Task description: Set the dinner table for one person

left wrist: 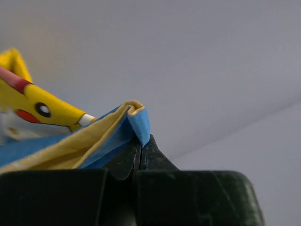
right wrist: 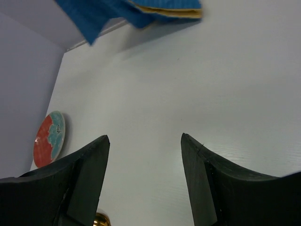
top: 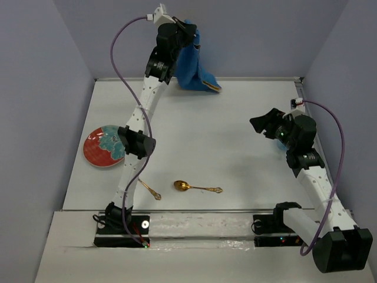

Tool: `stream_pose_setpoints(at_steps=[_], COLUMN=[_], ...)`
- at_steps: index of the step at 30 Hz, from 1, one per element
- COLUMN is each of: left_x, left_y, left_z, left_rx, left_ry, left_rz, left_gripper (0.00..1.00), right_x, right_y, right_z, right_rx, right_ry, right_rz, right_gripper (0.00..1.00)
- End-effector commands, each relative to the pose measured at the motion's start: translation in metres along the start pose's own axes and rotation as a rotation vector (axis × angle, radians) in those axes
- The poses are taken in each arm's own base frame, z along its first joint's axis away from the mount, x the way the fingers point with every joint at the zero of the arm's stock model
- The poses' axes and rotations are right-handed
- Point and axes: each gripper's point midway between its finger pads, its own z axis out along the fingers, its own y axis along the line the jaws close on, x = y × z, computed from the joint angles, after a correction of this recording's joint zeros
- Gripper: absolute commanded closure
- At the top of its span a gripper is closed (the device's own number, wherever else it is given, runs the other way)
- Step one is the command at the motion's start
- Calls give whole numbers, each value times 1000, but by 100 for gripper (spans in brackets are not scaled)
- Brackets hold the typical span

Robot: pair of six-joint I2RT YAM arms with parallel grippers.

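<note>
From above you can see the fingers of the left gripper (left wrist: 140,149): they sit in front of the folds of the blue cloth placemat with yellow backing (top: 197,68). Your left wrist view shows that cloth blurred and cut off at the left edge, its yellow cartoon print only partly readable. The elbow of the left arm (top: 138,144) hides the right rim of the round red and teal plate (top: 99,147). Its lower link covers the head of a slim gold utensil (top: 151,190), so you cannot tell fork from knife. In the right wrist view the cloth runs off the top edge, and the gold metal spoon (right wrist: 100,219) is only a sliver at the bottom edge.
</note>
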Motion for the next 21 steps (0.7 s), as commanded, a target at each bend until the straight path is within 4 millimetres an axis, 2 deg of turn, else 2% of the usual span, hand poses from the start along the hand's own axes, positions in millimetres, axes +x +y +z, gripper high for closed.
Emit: stream_pose_setpoints(at_steps=[1,4,7,8,9,11,13,16,17,18,19,21], left_x=[64,74,51,46,41,25,12,2,-2,4,0,-1], left_y=[-31,-36,-69,-99,-113,-135,-149,-155,-157,-150,-156,-145], left_z=[-37,-47,-68,-83,-90,-104,-114,-122,-131,-138,-143,-161], left_rx=[11,0,9,75,110,163,197,213,213,197,204,141], left_ry=[202,222,139,125,114,88,69,63,78,127,116,165], left_rz=[252,348,531,572,610,640,659,690,709,732,742,819], left_gripper=[100,100,100,100,100,100,100,100,100,100,100,100], right_x=[-30,-20,-12,-12,-11,-17,-25,-34,-35,-35,-36,-34], right_y=[26,16,11,11,10,11,13,16,18,17,17,11], right_z=[1,8,14,15,17,19,22,23,25,26,26,31], right_rx=[-88,-67,-61,-61,-58,-58,-55,-55,-58,-59,-58,-35], right_ry=[-91,-60,-27,-23,-20,-32,-48,-64,-62,-58,-60,-56], right_rz=[-49,-50,-45,-47,-46,-57,-66,-75,-77,-77,-78,-72], right_gripper=[32,35,35,35,35,35,35,35,35,35,35,35])
